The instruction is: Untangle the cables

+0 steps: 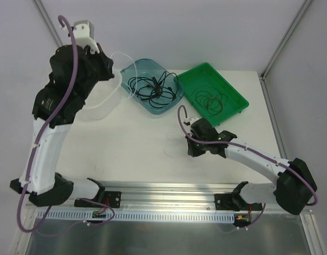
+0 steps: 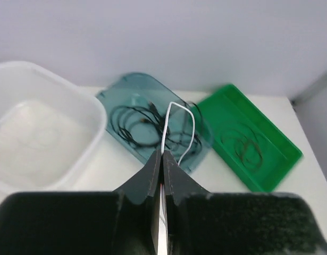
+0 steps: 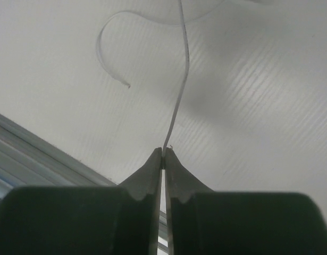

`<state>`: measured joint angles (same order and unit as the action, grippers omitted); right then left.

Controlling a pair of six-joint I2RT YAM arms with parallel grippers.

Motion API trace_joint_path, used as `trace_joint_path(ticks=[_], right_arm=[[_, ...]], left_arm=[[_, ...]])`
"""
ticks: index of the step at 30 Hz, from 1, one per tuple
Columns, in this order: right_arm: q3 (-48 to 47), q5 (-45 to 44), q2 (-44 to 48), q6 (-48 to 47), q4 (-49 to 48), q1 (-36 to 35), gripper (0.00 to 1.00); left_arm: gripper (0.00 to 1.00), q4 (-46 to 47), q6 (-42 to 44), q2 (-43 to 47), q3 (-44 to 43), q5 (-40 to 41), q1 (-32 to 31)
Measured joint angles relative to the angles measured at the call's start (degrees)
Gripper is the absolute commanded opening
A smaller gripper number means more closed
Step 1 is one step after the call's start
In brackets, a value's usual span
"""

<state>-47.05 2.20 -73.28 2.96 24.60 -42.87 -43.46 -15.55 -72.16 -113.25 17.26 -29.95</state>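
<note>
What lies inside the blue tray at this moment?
Tangled black cables lie in the blue tray; a white cable held by the left end effector only passes in front of them. Where strands cross, the lower ones are hidden.

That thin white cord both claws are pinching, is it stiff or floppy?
Probably floppy yet slightly springy: the white cord arches in a loop above the left gripper, and curls freely beyond the right gripper. Likely very light, being so thin. It may slip, being pinched only at the tips.
</note>
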Motion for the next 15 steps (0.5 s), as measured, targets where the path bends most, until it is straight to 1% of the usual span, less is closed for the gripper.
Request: trace_joint_path(ticks=[2, 7, 12, 15], right_arm=[[0.52, 0.0, 1.73, 0.48, 0.26, -1.95, 0.06], [0.98, 0.04, 4.66, 1.2, 0.92, -4.92, 0.05], [1.01, 0.02, 7.87, 1.53, 1.46, -5.73, 0.03], [1.01, 0.07, 9.53, 1.66, 1.49, -5.77, 0.03]], left_arm=[[0.0, 0.11, 2.21, -5.2, -5.09, 1.46, 3.3], [0.0, 1.27, 5.86, -16.96, -15.58, 3.63, 14.16], [0.0, 3.23, 5.73, -23.23, -16.61, 3.76, 23.43], [0.0, 5.84, 4.61, -25.92, -13.64, 3.63, 28.39]])
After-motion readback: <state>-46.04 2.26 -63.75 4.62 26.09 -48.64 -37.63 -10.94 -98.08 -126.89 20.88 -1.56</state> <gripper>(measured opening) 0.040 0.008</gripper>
